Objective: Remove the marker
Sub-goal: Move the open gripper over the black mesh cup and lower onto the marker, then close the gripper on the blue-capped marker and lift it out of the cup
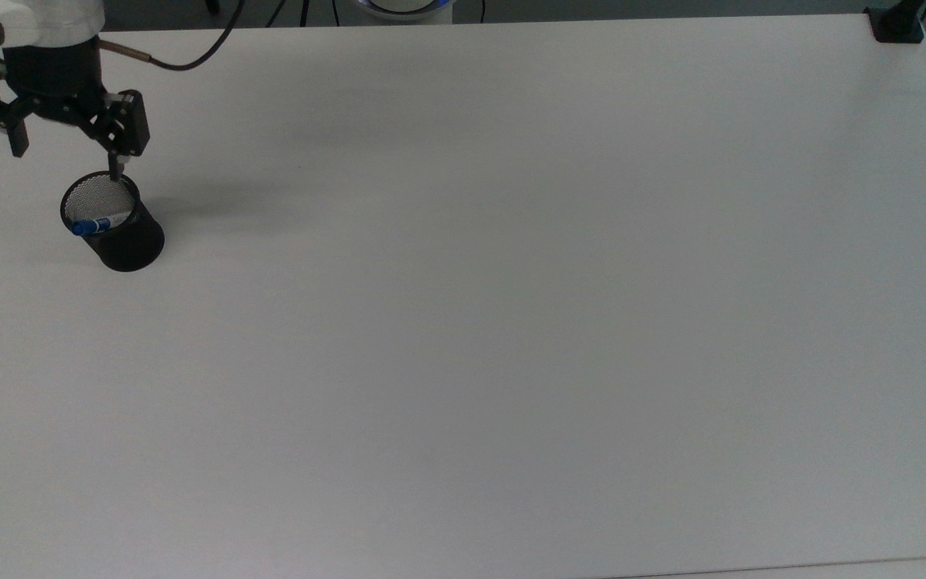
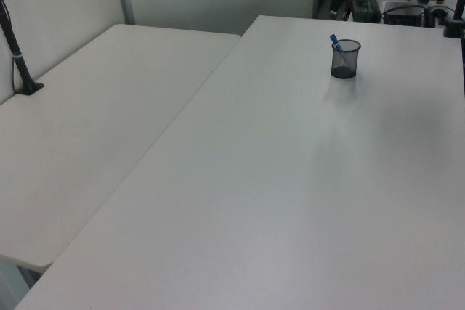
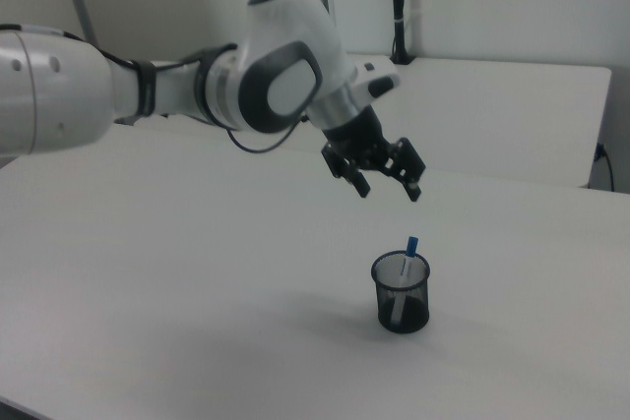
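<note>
Table [image 1: 511, 322]: I see a wide white top, carrying one cup near the top view's left edge.
Arm [image 3: 197, 86]: I see it reach in from the right view's left, white with dark joints, bent down toward the cup.
Gripper [image 1: 66, 163]: I read the fingers as spread wide with nothing between them, hanging above the cup and apart from it.
Cup [image 1: 121, 237]: black mesh, upright.
Marker [image 3: 405, 277]: it stands inside the cup, leaning on the rim; long axis near upright, blue cap up and poking past the rim, white barrel down.
</note>
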